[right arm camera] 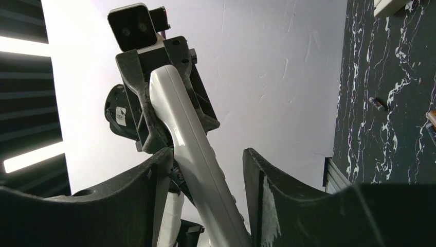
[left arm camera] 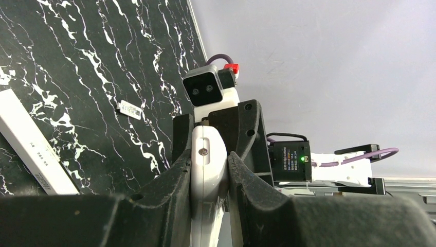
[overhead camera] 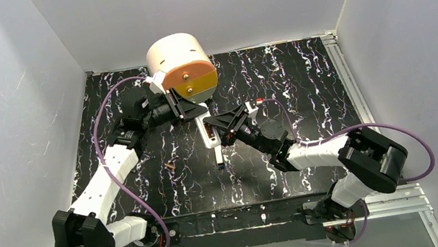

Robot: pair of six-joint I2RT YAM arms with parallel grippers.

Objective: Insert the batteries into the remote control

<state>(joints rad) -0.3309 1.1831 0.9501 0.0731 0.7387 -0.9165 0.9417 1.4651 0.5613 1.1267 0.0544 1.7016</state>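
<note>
The white remote control (overhead camera: 208,135) hangs above the table middle, and my left gripper (overhead camera: 200,114) is shut on its upper end. In the left wrist view the remote control (left arm camera: 208,154) sits edge-on, with the left gripper (left arm camera: 208,158) pressing on both its faces. My right gripper (right arm camera: 205,154) is open. Its jaws straddle the lower part of the remote control (right arm camera: 193,139): the body leans on the left finger and a gap shows at the right finger. A few small copper-coloured and dark batteries lie on the table to the left, and the right wrist view also shows them.
A large cream cylinder with an orange face (overhead camera: 182,67) stands at the back, just behind the left gripper. A long narrow white bar (left arm camera: 32,145) lies on the black marbled table (overhead camera: 301,79) below the remote. Grey walls enclose the table on three sides.
</note>
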